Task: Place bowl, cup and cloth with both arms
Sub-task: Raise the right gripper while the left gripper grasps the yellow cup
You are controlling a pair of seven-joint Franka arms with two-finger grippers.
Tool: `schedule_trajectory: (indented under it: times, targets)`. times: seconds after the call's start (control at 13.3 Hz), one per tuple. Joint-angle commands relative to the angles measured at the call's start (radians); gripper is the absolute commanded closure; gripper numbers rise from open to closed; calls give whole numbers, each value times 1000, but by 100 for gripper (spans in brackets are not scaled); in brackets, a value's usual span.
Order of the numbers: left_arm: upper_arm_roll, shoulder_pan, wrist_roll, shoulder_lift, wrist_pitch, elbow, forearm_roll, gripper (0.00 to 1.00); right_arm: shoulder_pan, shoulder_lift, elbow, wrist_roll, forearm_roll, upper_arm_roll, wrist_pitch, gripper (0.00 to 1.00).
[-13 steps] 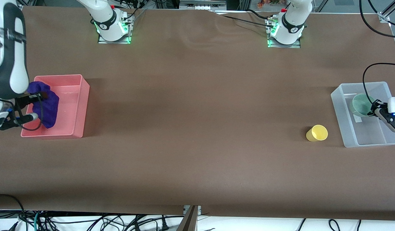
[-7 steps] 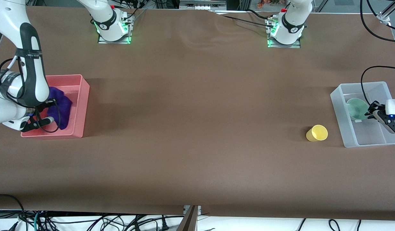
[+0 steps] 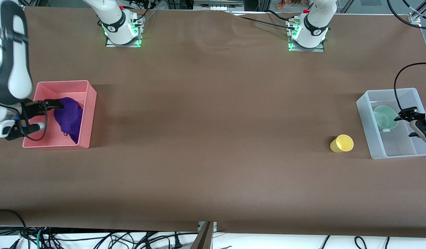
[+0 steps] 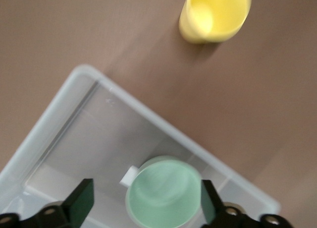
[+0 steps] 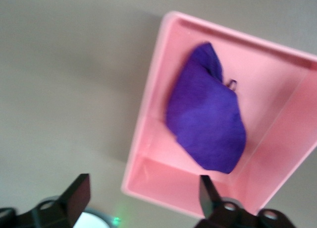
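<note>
The purple cloth (image 3: 69, 117) lies loose in the pink bin (image 3: 90, 100) at the right arm's end of the table; it also shows in the right wrist view (image 5: 208, 124). My right gripper (image 3: 43, 116) is open and empty above the bin's outer part. The pale green bowl (image 3: 385, 117) sits in the clear bin (image 3: 365, 119) at the left arm's end; it shows in the left wrist view (image 4: 165, 193). My left gripper (image 3: 411, 121) is open and empty over the clear bin, just above the bowl. The yellow cup (image 3: 342, 143) stands upright on the table beside the clear bin.
The brown table (image 3: 213, 138) stretches between the two bins. The arm bases (image 3: 121, 29) stand along the edge farthest from the front camera. Cables hang below the edge nearest that camera.
My right gripper let the cloth go into the pink bin and rose away from it. My left gripper released the bowl in the clear bin and drew back from it.
</note>
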Motion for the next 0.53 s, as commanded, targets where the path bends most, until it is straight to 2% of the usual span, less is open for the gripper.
schedule_trajectory:
  times: [0.0, 0.08, 0.23, 0.38, 0.45]
  targets:
    - [-33, -75, -266, 20, -43, 29, 14, 0, 2, -51, 102, 297, 12, 119, -122, 0]
    - [-33, -115, -365, 41, -32, 29, 11, 0, 1, -80, 111, 425, -8, 185, -133, 0]
    - [-33, -146, -491, 101, 75, 21, 14, 1, 2, -117, 164, 468, -74, 262, -182, 0]
    - [-33, -163, -517, 170, 165, 20, 11, 7, 2, -132, 200, 466, -153, 281, -210, 0]
    - [-33, -164, -519, 193, 210, 18, 11, 18, 2, -152, 200, 466, -193, 286, -208, 0]
